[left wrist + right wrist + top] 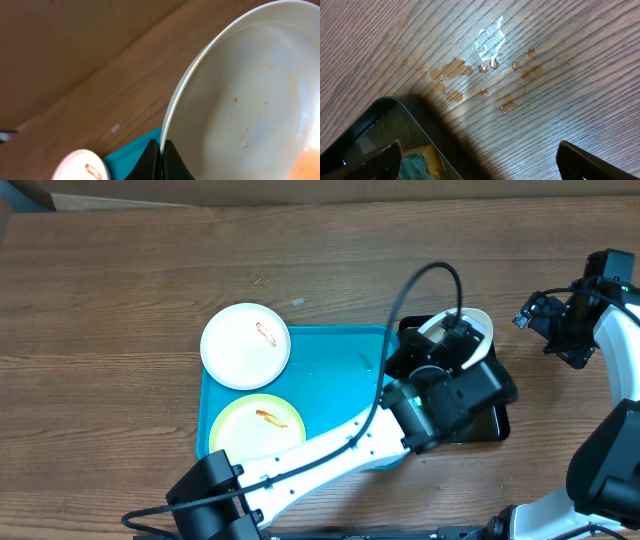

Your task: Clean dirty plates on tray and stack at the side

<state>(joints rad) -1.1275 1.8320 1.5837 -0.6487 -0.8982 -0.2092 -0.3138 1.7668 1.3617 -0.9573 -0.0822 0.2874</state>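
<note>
1. Left of the table's middle, toward the robot's edge, sat the tray [340, 380]. The white plate [245, 345] lay over its far left corner and the yellow plate [257, 425] lay just nearer the robot. Each showed an orange-red smear, so I judged neither cleaned.
2. Moving right, the left gripper [161, 150] hung past the tray's right end. Its fingers were pinched together on the rim of the held plate [240, 100], which was tipped up on edge above the far end of the black tray [490, 425].
3. That held plate carried only faint orange specks and a pale stain low on its face. It looked to me partly wiped, though I couldn't say it was finished.
4. The black tray lay right of the blue one, near it. In its corner I could make out what seemed a sponge [420, 162].
5. Near the table's right edge the right gripper [479, 147] hovered with its fingers wide apart, holding nothing. Beneath it were bare wood and a scatter of wet drops [485, 70].
6. I saw no stack anywhere at the side. By my reckoning the job was early: one plate in hand, two untouched, and all three yet to be stacked.
</note>
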